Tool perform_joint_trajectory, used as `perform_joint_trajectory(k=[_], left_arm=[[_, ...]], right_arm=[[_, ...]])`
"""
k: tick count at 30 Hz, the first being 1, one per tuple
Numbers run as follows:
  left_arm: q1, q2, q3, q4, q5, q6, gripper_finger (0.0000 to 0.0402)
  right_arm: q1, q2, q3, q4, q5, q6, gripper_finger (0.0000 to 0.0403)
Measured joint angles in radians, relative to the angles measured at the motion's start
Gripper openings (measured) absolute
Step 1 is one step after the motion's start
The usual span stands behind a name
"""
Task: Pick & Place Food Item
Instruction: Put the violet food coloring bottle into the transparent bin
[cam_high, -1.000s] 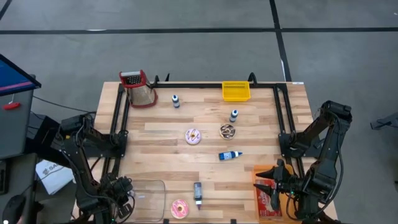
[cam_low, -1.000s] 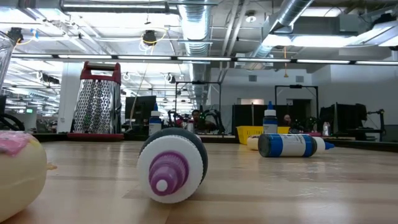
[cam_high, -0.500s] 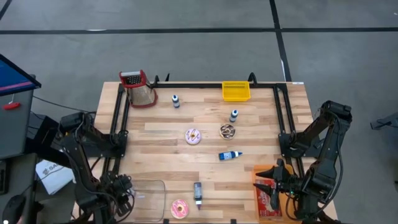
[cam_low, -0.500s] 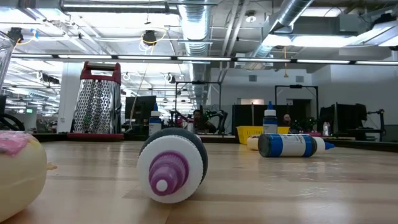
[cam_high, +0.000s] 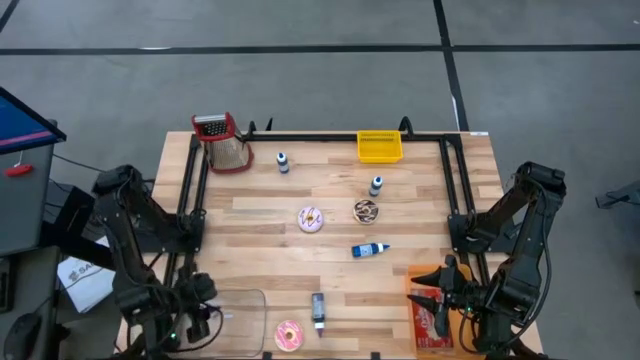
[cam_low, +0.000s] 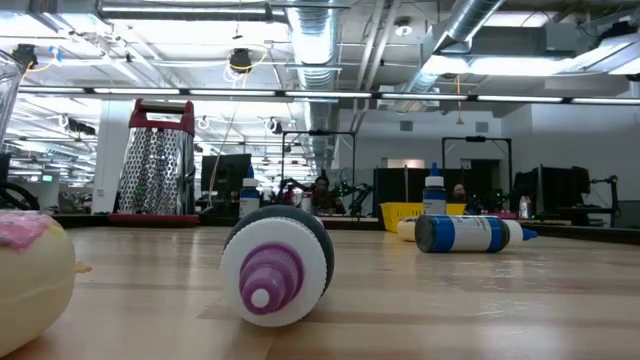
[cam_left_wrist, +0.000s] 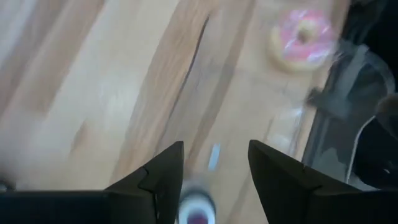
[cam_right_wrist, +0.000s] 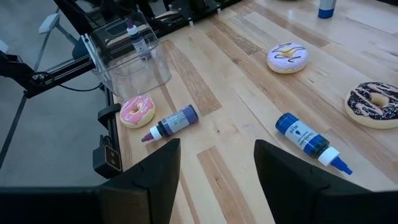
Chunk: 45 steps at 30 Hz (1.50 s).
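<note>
While no food item is held now, one bottle already stands in the clear container. 3 doughnuts lie on the desk (cam_high: 260, 215): the pink doughnut (cam_high: 289, 335) at the near edge beside the clear container (cam_high: 240, 312), a white-iced doughnut (cam_high: 311, 219) and a chocolate doughnut (cam_high: 366, 210) mid-desk. Hanging over the near-left corner by the container, the left gripper (cam_left_wrist: 214, 171) has its jaws parted and empty. Parked near the red packet (cam_high: 428, 318), the right gripper (cam_right_wrist: 217, 165) likewise has its jaws spread, grasping nothing. Picking and placing are both done for that bottle.
</note>
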Motion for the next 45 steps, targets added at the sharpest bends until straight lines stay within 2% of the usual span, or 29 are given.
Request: perform_joint_trajectory(k=[3, 7, 11, 15, 18, 23, 27, 30, 32, 35, 37, 40, 45], left_arm=[[0.077, -0.020, 0.000, 0.037, -0.049, 0.174, 0.0174], [0.223, -0.024, 0.000, 0.176, -0.037, 0.510, 0.0171], [0.374, -0.001, 0.000, 0.417, 0.053, 0.891, 0.0170], [0.501, 0.023, 0.000, 0.527, 0.141, 1.116, 0.0167], [0.578, 0.041, 0.000, 0.525, 0.145, 1.208, 0.0161], [0.731, 0.052, 0.000, 0.519, 0.062, 1.180, 0.0149], [0.889, 0.024, 0.003, 0.526, 0.065, 1.199, 0.0143], [0.997, 0.018, 0.005, 0.552, 0.207, 1.291, 0.0141], [1.044, 0.015, 0.005, 0.570, 0.371, 1.351, 0.0141], [1.062, 0.024, 0.007, 0.634, 0.634, 1.439, 0.0141], [1.031, 0.036, 0.005, 0.634, 0.714, 1.478, 0.0141], [0.950, 0.048, 0.004, 0.635, 0.715, 1.501, 0.0141], [0.806, 0.103, 0.005, 0.725, 0.616, 1.506, 0.0141]], right_arm=[[0.000, 0.000, 0.000, -0.007, 0.000, 0.000, 0.0198], [0.000, 0.000, 0.000, -0.009, 0.000, 0.000, 0.0198], [0.000, 0.000, 0.000, -0.018, 0.000, 0.000, 0.0198], [0.000, 0.000, 0.000, -0.018, 0.000, 0.000, 0.0198], [0.002, 0.000, 0.000, -0.019, 0.000, 0.000, 0.0198], [-0.001, 0.000, 0.000, -0.023, 0.000, 0.000, 0.0198], [-0.013, 0.000, 0.000, -0.019, 0.000, -0.015, 0.0198], [-0.013, 0.000, 0.000, -0.015, 0.000, -0.024, 0.0198], [-0.009, 0.000, 0.000, -0.015, 0.000, -0.024, 0.0198], [0.004, 0.000, 0.000, -0.009, 0.000, -0.024, 0.0198], [0.009, 0.000, 0.000, -0.003, 0.000, -0.023, 0.0198], [0.020, 0.000, 0.000, 0.009, 0.000, -0.024, 0.0198], [0.023, 0.000, 0.000, 0.016, 0.011, -0.026, 0.0198]])
